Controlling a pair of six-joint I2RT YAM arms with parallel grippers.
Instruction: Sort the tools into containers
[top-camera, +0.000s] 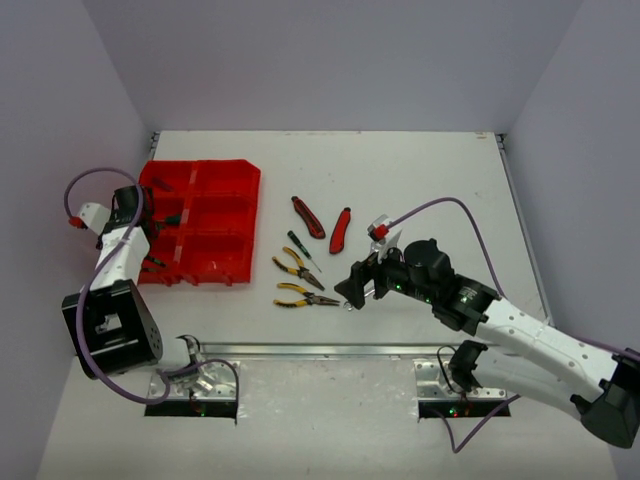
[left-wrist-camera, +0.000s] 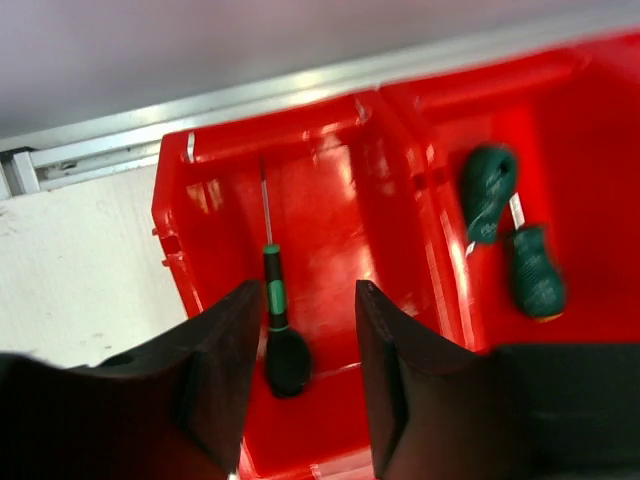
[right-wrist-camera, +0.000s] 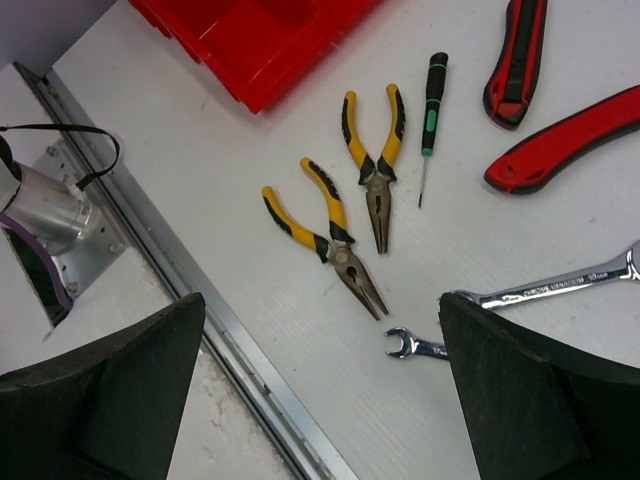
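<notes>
Red plastic marks the left of the scene: a rectangular organizer tray (top-camera: 225, 215) with open-top compartments sits on the white desk (top-camera: 430, 180), close to the left wall. The left gripper (top-camera: 140, 215) hangs over the tray's left side. In its wrist view we see its black fingers (left-wrist-camera: 220, 380) parted, with nothing clamped between them. Below the gap, a thin screwdriver with a black and green handle (left-wrist-camera: 275, 320) lies on the floor of a corner compartment, its shaft pointing away from the fingers. In the compartment to the right of it in that view, two stubby green-handled screwdrivers (left-wrist-camera: 487, 190) lie close together.

Right of the tray, on the bare desk, we find two pliers with yellow and black handles (top-camera: 297, 268), one nearer the arms than the other. A second thin black and green screwdriver (top-camera: 303, 250) lies just beyond them. Farther back are two red and black knives (top-camera: 308, 216), side by side but apart.

Just right of the pliers, the right gripper (top-camera: 360, 285) hovers above the desk. Its fingers (right-wrist-camera: 540, 400) are spread wide and hold nothing. In its wrist view, two silver wrenches (right-wrist-camera: 560, 285) lie on the desk beside the right-hand finger, the smaller one partly hidden by it.
</notes>
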